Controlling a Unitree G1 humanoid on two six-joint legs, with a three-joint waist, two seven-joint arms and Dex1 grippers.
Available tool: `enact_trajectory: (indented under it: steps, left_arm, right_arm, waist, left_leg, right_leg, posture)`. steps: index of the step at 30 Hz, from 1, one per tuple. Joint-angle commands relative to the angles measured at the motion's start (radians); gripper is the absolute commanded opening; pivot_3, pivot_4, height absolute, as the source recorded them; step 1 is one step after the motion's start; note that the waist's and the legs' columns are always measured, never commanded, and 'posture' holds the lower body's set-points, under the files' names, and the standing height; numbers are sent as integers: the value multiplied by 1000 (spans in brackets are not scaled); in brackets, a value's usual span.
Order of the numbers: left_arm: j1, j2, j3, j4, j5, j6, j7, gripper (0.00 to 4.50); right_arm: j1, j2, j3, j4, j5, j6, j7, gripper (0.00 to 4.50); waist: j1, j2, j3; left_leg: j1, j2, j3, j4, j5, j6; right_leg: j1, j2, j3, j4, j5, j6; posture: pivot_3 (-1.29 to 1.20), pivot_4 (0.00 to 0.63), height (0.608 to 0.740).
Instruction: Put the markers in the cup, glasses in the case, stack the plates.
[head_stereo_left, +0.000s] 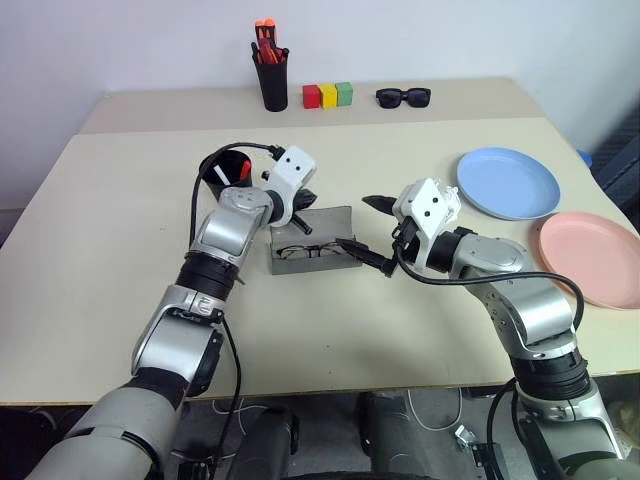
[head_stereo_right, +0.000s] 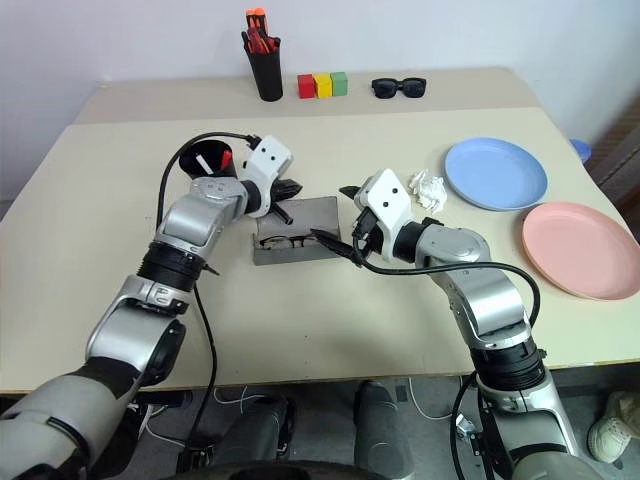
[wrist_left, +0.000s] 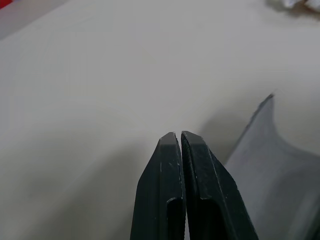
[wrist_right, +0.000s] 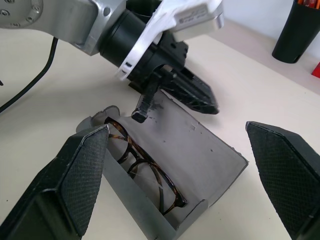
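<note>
At the middle of the table, your left gripper (wrist_right: 192, 92) is pinched together over the open case (wrist_right: 200, 155), and your right gripper (head_stereo_left: 365, 225) is spread wide at its 3 o'clock. The glasses (wrist_right: 145, 167) lie folded inside.

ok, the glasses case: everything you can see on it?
The grey felt-like glasses case lies open on the beige table, lid tilted back. Brown tortoiseshell glasses lie folded in its tray. The shut left end effector hovers by the lid's far edge; contact can't be told. The open right end effector hangs just short of the case's right end.
</note>
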Motion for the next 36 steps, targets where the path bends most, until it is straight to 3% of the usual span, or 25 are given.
enact_trajectory:
  steps: [1,17,29,36]
  left_arm:
    - [-37,28,-39,20,66,-81,20,77]
    - [-50,26,-66,110,156,-198,50,77]
    - [-62,22,-15,27,68,14,-74,77]
    - [-34,31,20,-113,-40,211,-171,77]
  right_arm:
    - [-3,2,-4,-41,5,-20,-8,4500]
    - [4,2,10,-54,5,-15,-20,4500]
    - [-2,7,19,-44,1,-20,-23,4500]
    - [-5,6,26,-36,-8,-28,-23,4500]
  waist:
    - [0,0,0]
    - [0,0,0]
    - [0,0,0]
    - [-2,0,0]
  left_leg:
    - [0,0,0,0,0,0]
    - [0,0,0,0,0,0]
    - [0,0,0,0,0,0]
    - [0,0,0,1,0,0]
  right_leg:
    - [0,0,0,0,0,0]
    - [0,0,0,0,0,0]
    - [0,0,0,1,0,0]
    - [0,0,0,1,0,0]
  posture:
    - [0,150,740]
    - [0,150,740]
    - [0,150,740]
    - [0,150,740]
